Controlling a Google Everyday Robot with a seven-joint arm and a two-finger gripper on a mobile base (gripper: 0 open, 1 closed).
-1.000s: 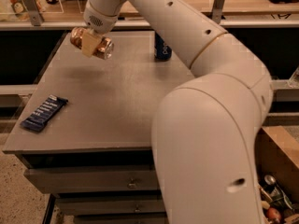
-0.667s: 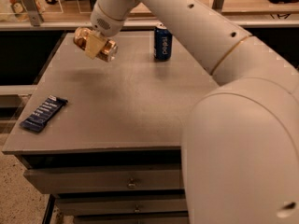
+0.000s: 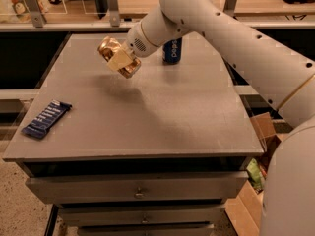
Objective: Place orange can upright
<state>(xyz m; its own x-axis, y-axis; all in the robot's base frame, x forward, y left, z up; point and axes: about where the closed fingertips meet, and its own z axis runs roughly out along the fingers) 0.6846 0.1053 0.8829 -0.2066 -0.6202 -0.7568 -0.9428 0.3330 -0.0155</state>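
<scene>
Orange can (image 3: 107, 48) held tilted in the air over the back-left part of the surface (image 3: 162, 117), not touching it, with its shadow below.

Left: a dark blue snack bar (image 3: 47, 118) lies near the front-left edge, well apart from the can.

Centre: the gripper (image 3: 120, 60), at the end of the white arm (image 3: 221, 28), has its pale fingers (image 3: 118, 59) clamped across the can's body; one end of the can points up and to the left.

Right: a blue can (image 3: 172, 51) stands upright near the back edge, just beside the wrist.

A sound placement probably calls for turning the wrist until the can's axis is vertical. The arm would then lower until the bottom end sits flat on bare surface, and only then release, well away from the blue can so as not to knock it.
</scene>
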